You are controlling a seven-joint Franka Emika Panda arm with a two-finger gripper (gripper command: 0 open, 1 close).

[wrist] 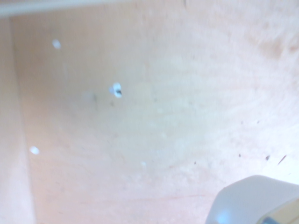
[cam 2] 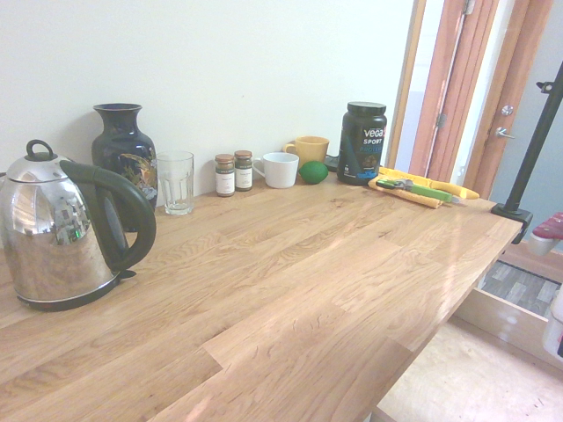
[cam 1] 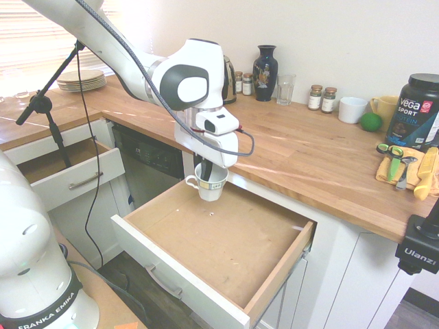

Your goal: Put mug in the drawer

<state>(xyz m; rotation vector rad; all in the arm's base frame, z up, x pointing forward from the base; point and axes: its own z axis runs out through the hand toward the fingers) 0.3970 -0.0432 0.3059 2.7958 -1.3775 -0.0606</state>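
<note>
Starting at the left, a smaller drawer [cam 1: 68, 171] stands open but plays no part; the wide drawer [cam 1: 219, 247] beside it is pulled fully out so its bare wood floor can take a load from above. Over its back left corner the hand [cam 1: 208, 171] holds the mug [cam 1: 208, 184] upright by the rim, fingers clamped on the wall, well above the floor (the wrist view shows only bare floor below). Rightward, the counter [cam 1: 309, 154] keeps the other mugs.
</note>
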